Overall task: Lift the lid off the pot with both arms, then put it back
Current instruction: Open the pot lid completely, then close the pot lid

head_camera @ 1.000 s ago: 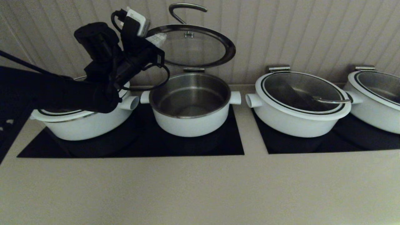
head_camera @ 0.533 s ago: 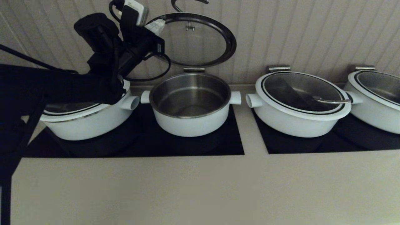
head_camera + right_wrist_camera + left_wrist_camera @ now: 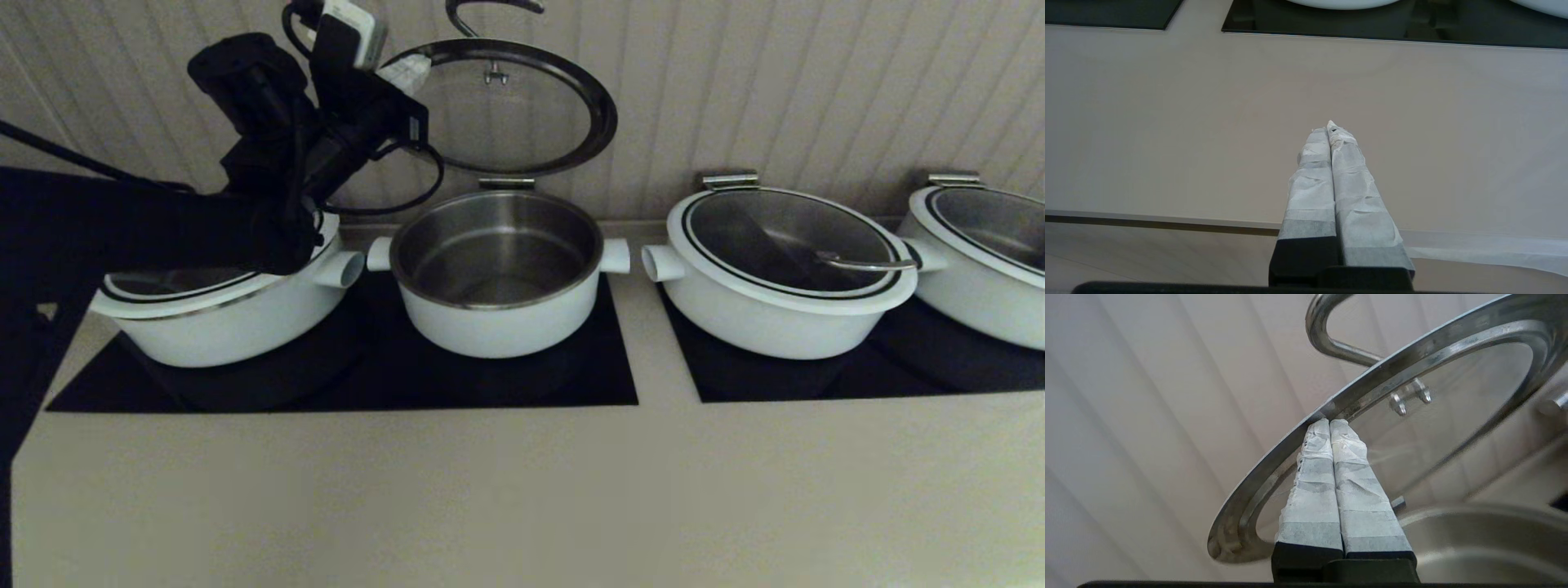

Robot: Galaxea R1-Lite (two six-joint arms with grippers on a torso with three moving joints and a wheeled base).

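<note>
Tilting steeply above the pot (image 3: 496, 269), the lid (image 3: 506, 106) is being propped on its underside rim by the left gripper (image 3: 1329, 424), whose taped fingers are pressed together, seemingly grasping nothing. The right gripper (image 3: 1329, 127) is being held clenched over the counter (image 3: 1167, 122), well apart.

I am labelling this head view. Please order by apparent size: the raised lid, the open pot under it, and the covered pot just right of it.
1. Covered pot, widest.
2. Open pot.
3. Raised lid; it is tilted and farther away, so its rank below the open pot is unsure.
</note>
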